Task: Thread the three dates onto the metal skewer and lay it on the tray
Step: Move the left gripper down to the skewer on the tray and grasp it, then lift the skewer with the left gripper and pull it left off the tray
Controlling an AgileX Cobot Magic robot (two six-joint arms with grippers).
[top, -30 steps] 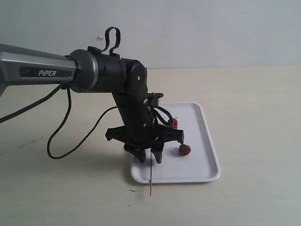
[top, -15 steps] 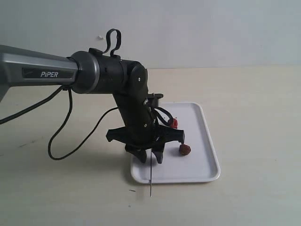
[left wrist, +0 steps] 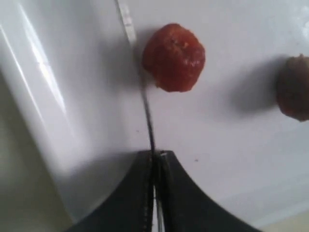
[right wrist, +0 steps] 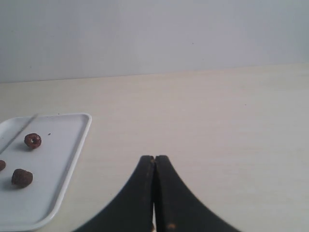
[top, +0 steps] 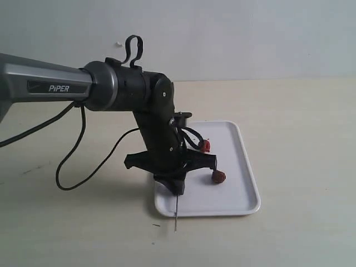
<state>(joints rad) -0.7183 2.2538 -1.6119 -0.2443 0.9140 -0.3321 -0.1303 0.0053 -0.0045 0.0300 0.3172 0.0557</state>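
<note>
Left gripper: jaws pinched together on the metal skewer, low over the tray, rod's end poking past the rim. Nearest date just beside the rod, unthreaded; second date apart. Likely trouble: thin rod pivoting or slipping in the pinch on lifting, nudging the nearest date. Right gripper closed, empty, well away.

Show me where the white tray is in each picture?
Exterior view: the tray lies in the middle, under the left hand.
Left wrist view: it fills nearly the whole picture, behind the skewer.
Right wrist view: only one end shows, off to the side of the shut right hand.
Shared landmark: the dates lying on it.
</note>
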